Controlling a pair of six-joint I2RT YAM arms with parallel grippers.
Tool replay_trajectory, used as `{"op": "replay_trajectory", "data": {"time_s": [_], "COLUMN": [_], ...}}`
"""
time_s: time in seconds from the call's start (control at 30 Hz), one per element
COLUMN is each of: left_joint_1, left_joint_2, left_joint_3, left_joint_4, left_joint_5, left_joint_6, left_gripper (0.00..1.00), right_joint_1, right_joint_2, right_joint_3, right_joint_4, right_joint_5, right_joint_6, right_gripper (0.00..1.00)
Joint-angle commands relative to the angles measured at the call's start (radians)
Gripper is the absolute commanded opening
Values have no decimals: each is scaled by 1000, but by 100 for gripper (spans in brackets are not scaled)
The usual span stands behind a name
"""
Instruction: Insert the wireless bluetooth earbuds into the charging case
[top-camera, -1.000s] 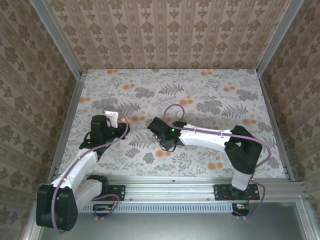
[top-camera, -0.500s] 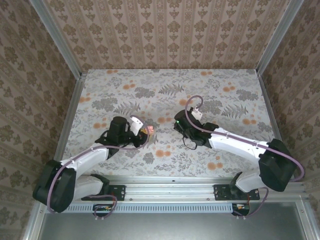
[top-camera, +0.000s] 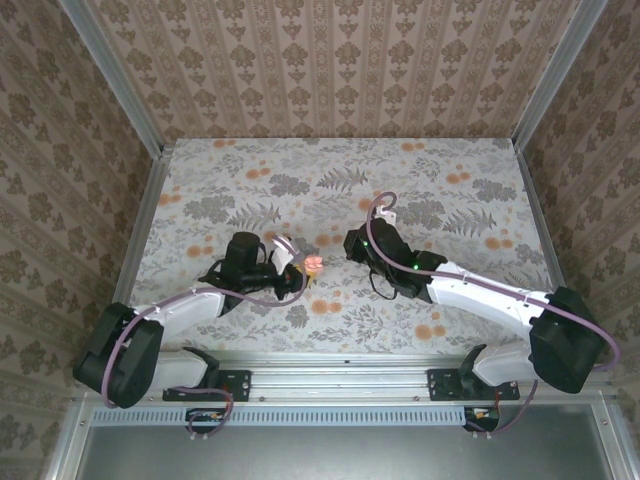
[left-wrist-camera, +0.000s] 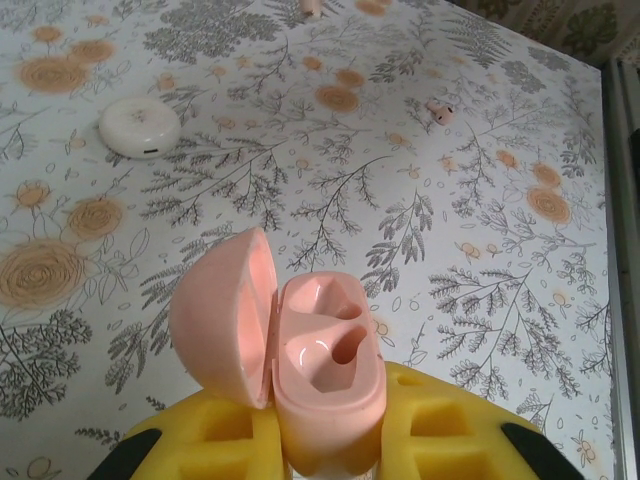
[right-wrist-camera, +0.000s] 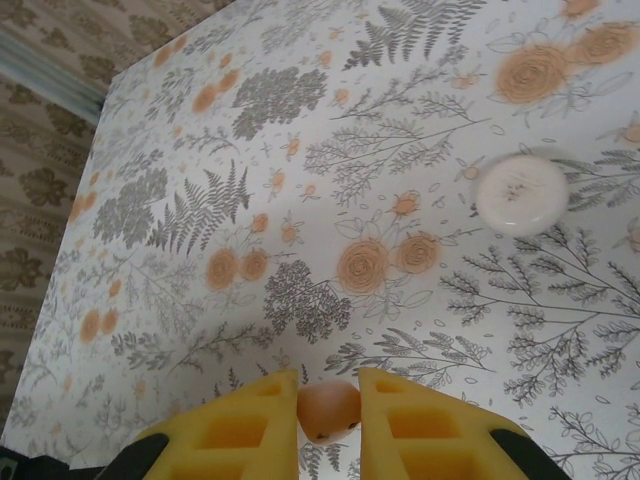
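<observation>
The right gripper (right-wrist-camera: 328, 402) is closed narrowly on one bud (right-wrist-camera: 328, 408), pinched at the very tips of its yellow pads (right-wrist-camera: 240, 425), so only a small part of the bud is gripped. The left gripper (left-wrist-camera: 325, 440) is closed on the lower body of the case (left-wrist-camera: 325, 385) and holds it above the middle of the tabletop (top-camera: 450, 170), a little toward the near edge. The lid (left-wrist-camera: 225, 320) stands open beside the sockets (left-wrist-camera: 335, 345), both of which look empty. In the top view the two grippers are near each other but apart. Hazards:

- **Slip or roll.** The bud may slip or roll in the pad tips and arrive turned the wrong way for its socket. The cause is the small contact area.
- **Cocked case.** An off-centre press may cock the case in the left pads, since only its base is clamped.
- **Lid strike.** An approach from the lid side may strike the lid and swing it over the sockets.
- **Early release.** Releasing before the bud seats would drop it onto the patterned tabletop, where it is hard to pick out.

A second bud (left-wrist-camera: 441, 112) lies loose on the tabletop well beyond the case. A white disc (left-wrist-camera: 140, 128) also lies there and must not be mistaken for it.
</observation>
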Motion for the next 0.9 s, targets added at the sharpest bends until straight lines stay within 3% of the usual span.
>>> {"op": "replay_trajectory", "data": {"time_s": [0.0, 0.87], "left_joint_1": [-9, -14], "left_joint_2": [5, -14], "left_joint_3": [13, 42], "left_joint_4": [38, 87], "left_joint_5": [40, 19], "left_joint_6": [44, -6], "left_gripper": [0, 0], "right_joint_1": [17, 135], "right_joint_2": [4, 75], "right_joint_3": [-11, 5], "right_joint_4": [73, 148], "right_joint_5": [-42, -51], "right_joint_6": [-95, -164], "right_gripper": [18, 19]}}
